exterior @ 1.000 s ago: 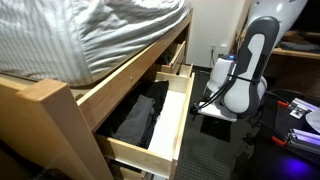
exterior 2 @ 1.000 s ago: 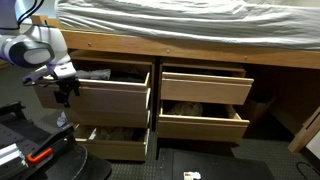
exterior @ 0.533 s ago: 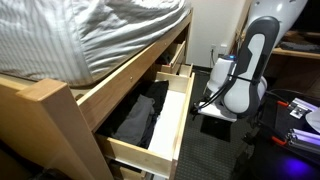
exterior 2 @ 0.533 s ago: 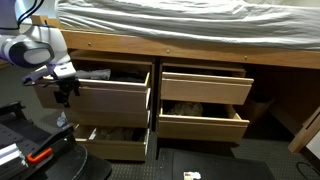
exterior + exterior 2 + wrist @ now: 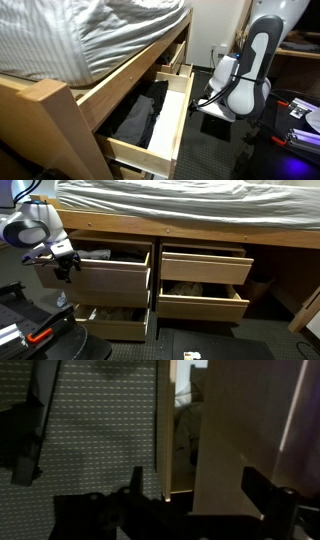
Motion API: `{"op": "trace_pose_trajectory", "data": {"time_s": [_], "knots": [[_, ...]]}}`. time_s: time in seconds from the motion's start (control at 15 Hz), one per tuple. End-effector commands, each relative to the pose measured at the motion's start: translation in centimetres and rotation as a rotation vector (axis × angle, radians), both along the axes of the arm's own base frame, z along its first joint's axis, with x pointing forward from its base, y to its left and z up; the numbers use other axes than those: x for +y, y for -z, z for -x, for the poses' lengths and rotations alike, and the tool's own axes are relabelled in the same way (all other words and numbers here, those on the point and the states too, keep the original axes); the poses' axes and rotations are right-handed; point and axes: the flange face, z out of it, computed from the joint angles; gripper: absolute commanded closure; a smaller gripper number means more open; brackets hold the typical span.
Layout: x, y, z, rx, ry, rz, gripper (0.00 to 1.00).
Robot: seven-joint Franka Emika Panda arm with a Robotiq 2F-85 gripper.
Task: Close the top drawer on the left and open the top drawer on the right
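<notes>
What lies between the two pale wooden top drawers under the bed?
A narrow upright wooden frame post stands between them, shown in an exterior view.

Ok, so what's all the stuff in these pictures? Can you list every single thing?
Bedding: one, grey-white striped, on top of the bed.
Bed frame: one, light wood, under the bedding.
Drawers: four, light wood, under the bed, all at least partly open: top left drawer, top right drawer, bottom left drawer, bottom right drawer.
Dark clothes: one pile, black, inside the nearest open drawer.
Carpet: one, dark, on the floor.
Robot arm: one, white, beside the left drawers.
Gripper: one, black, fingers apart, at the top left drawer's outer end.
</notes>
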Motion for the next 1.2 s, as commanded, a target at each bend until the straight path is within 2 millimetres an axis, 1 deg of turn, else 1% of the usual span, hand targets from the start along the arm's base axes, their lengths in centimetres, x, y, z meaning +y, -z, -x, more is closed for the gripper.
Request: {"op": "trace_pose_trajectory", "data": {"time_s": [0.0,0.13,0.2,0.27,0.33,0.4,0.53,0.6,0.67,0.8,0.87,0.93,1.13], "knots": [[1.6,-7.6,-1.2,-0.142,0.059,-0.047,0.00],[2.3,-10.7,-1.5,-0.181,0.085,-0.064,0.00],[1.8,-6.3,-1.6,-0.108,0.055,-0.043,0.00],[2.3,-7.9,-2.1,-0.126,0.052,-0.056,0.00],[2.5,-8.2,-2.1,-0.128,0.049,-0.060,0.00],[2.4,-7.8,-2.0,-0.121,0.050,-0.057,0.00],[2.1,-6.7,-1.6,-0.101,0.054,-0.046,0.00],[1.9,-5.3,-1.6,0.008,0.033,-0.037,0.00],[1.7,-4.2,-1.5,0.048,0.045,-0.017,0.00],[1.7,-1.9,-1.9,0.128,0.064,-0.007,0.00],[1.7,-4.0,-1.2,0.080,0.051,-0.021,0.00],[1.6,-3.5,-1.3,0.090,0.053,-0.017,0.00],[1.6,-3.5,-1.4,0.087,0.052,-0.018,0.00]]}}
